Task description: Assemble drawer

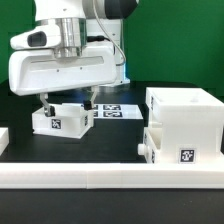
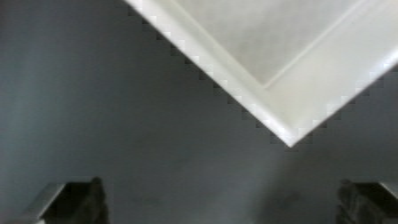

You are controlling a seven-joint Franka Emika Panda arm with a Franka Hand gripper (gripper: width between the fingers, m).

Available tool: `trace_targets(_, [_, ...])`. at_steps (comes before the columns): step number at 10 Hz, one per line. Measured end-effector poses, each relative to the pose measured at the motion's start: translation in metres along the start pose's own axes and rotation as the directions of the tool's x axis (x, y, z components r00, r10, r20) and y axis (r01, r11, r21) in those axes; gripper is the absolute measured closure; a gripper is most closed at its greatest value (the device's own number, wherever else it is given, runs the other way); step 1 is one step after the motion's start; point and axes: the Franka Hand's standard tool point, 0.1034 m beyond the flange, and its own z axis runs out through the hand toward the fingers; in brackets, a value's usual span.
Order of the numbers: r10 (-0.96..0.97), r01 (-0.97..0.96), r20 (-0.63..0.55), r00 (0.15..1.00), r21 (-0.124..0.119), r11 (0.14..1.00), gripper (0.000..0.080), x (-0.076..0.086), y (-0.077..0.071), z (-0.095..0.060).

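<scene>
My claw [image 1: 66,103] hangs wide open, holding nothing, over the loose small tray [image 1: 62,120] near the table [image 1: 118,138] edge on the exterior view's left. The big casing [image 1: 185,115] sits by the edge on the exterior view's right. The other tray [image 1: 150,146] looks pushed into it, so I think only the small tray is left.

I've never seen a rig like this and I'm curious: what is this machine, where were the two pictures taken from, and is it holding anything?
It is a robot arm whose gripper ends in two fingers. The exterior view comes from a camera standing off the arm. The wrist view comes from a camera on the wrist, looking out past the fingers. On the black table are a small white tray, a large white casing, a marker board and a low white rail. The fingers stand apart, holding nothing.
</scene>
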Motion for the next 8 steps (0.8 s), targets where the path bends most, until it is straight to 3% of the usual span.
trace_targets(4, [0.424, -0.424, 0.003, 0.905, 0.005, 0.905, 0.0150, -0.012, -0.012, -0.008])
trace_targets(8, [0.618, -0.618, 0.007, 0.786, 0.023, 0.786, 0.0150, -0.012, -0.017, -0.006])
